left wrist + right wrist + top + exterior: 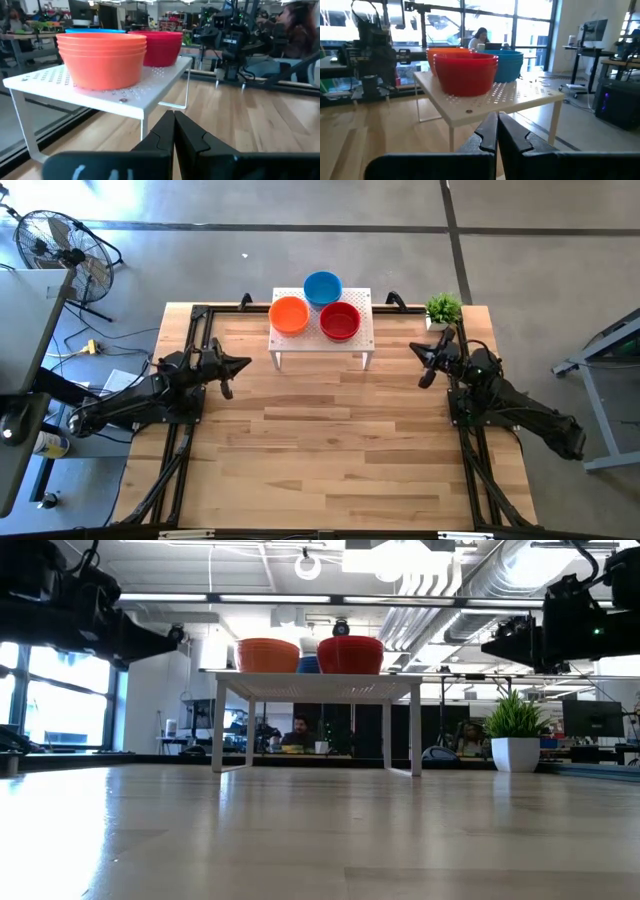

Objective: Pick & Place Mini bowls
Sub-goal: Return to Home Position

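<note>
Surface [330, 450]: wooden, with the white stand [300, 348] near its far edge.
Mini bowls: orange stack [289, 314], red stack [340, 321], blue stack [322, 288] (all on the stand's top).
Left pincer [174, 120]: closed tight, empty, left of the stand.
Right pincer [497, 120]: closed tight, empty, right of the stand.

In the low view the blue bowls [308, 665] are almost all hidden. Only a thin bit peeks out between the orange bowls [268, 655] and the red bowls [350, 655]. From above, each pile looks like one bowl, so the ones under cannot be seen. The left arm [70, 610] and the right arm [580, 625] are cut off at the low view's top left and top right corners.
</note>
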You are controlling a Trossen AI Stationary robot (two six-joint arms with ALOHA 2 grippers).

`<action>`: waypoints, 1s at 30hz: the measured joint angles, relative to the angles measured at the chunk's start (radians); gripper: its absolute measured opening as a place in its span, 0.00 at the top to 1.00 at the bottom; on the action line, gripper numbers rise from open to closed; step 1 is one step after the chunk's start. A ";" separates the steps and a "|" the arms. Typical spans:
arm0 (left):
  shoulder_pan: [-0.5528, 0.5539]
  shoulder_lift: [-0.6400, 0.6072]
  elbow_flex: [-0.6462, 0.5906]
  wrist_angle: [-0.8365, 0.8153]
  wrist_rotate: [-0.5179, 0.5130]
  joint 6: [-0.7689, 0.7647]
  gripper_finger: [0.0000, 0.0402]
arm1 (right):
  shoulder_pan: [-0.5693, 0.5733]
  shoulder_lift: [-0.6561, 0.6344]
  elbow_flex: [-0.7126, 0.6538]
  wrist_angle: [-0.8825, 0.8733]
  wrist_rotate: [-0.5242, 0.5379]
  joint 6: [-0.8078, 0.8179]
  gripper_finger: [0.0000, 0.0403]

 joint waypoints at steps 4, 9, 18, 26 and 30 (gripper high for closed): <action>0.000 0.003 0.000 -0.003 -0.006 -0.007 1.00 | 0.000 0.001 0.000 -0.029 0.005 0.033 1.00; 0.000 0.003 -0.001 -0.003 -0.007 0.002 1.00 | 0.000 0.001 0.000 -0.054 0.000 0.101 1.00; 0.000 0.003 -0.001 -0.003 -0.008 0.004 1.00 | 0.000 0.001 0.000 -0.054 -0.001 0.082 1.00; 0.000 0.003 -0.001 -0.003 -0.008 0.004 1.00 | 0.000 0.001 0.000 -0.054 -0.002 0.082 1.00; 0.000 0.003 -0.002 -0.003 -0.008 0.004 1.00 | 0.000 0.001 0.000 -0.054 -0.002 0.082 1.00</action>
